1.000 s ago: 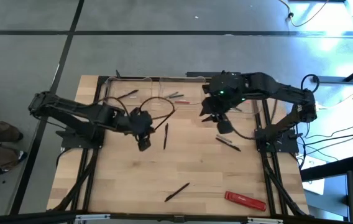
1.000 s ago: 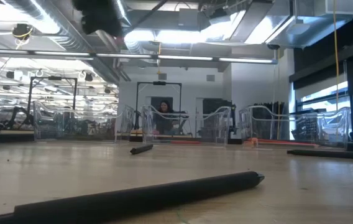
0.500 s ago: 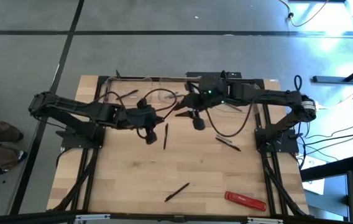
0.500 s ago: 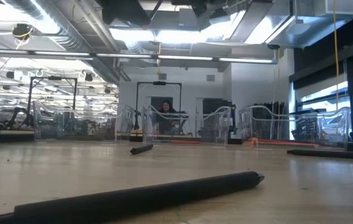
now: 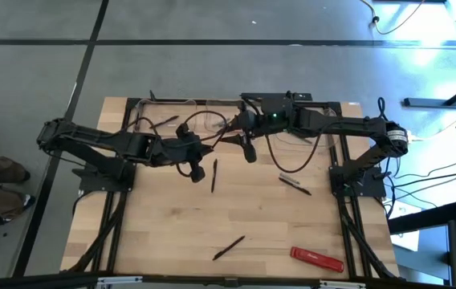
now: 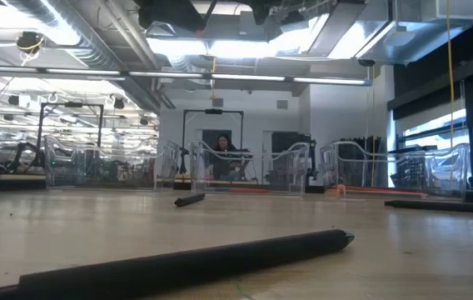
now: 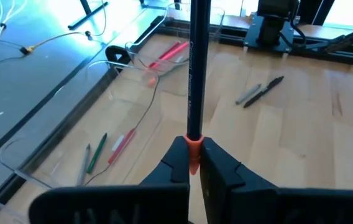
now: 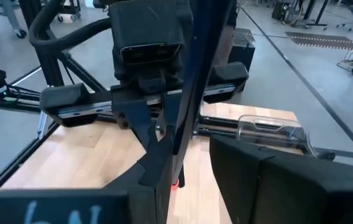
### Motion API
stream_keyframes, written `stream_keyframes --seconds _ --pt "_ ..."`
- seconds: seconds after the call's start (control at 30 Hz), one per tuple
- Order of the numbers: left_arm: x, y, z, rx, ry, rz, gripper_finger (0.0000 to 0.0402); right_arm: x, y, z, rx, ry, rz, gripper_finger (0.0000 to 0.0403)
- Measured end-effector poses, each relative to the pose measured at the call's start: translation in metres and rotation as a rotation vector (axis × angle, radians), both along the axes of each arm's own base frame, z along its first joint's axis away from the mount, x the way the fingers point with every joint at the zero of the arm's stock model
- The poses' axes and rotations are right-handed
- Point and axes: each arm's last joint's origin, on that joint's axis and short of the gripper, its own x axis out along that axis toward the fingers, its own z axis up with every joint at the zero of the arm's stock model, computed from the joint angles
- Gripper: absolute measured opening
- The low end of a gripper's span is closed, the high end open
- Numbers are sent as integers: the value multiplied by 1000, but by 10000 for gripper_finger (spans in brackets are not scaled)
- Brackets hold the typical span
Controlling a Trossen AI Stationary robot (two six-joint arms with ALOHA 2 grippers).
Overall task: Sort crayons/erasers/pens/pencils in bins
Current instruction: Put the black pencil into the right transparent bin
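My left gripper (image 5: 199, 152) is over the middle of the table, shut on a black pen (image 7: 195, 74) with an orange end. The pen sticks out toward my right gripper (image 5: 246, 148), which faces it from the table's right. In the right wrist view the right gripper (image 8: 201, 177) is open and the pen (image 8: 192, 93) stands beside one finger; whether they touch, I cannot tell. Three clear bins line the far edge: left (image 5: 160, 120), middle (image 5: 216, 120), right (image 5: 318, 135). More black pens lie flat on the table (image 5: 214, 175) (image 5: 295, 185) (image 5: 229, 247). My left gripper pinches the pen's orange end (image 7: 193, 148) between its two fingertips. The fingers come slanting down from the table's left, and the pen stands up crosswise to them, its upper end toward the right gripper. The pen is lifted clear of the table.
A flat red bar (image 5: 318, 258) lies near the front right edge. The bins hold coloured sticks (image 7: 167, 55) (image 7: 99, 152). Cables loop over the far part of the table (image 5: 292, 164). A person (image 6: 220, 154) shows in the room beyond.
My right gripper has swept toward the table's left, from near the right bin up to the left gripper. My left gripper has gone a little toward the table's right and far edge.
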Motion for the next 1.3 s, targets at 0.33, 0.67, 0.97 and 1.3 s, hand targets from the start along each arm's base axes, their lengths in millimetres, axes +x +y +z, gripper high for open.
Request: stream_keyframes --seconds 0.33,0.67,0.97,1.3 --pt "0 2 0 -2 -2 8 4 1 0 3 21 -32 -7 104" --pt "0 4 0 -1 -1 18 4 1 0 3 16 -32 -1 25" --pt "1 13 0 -17 -7 50 43 1 0 3 10 -31 -9 37" --pt "1 13 0 -8 2 46 86 0 0 2 12 -17 -8 26"
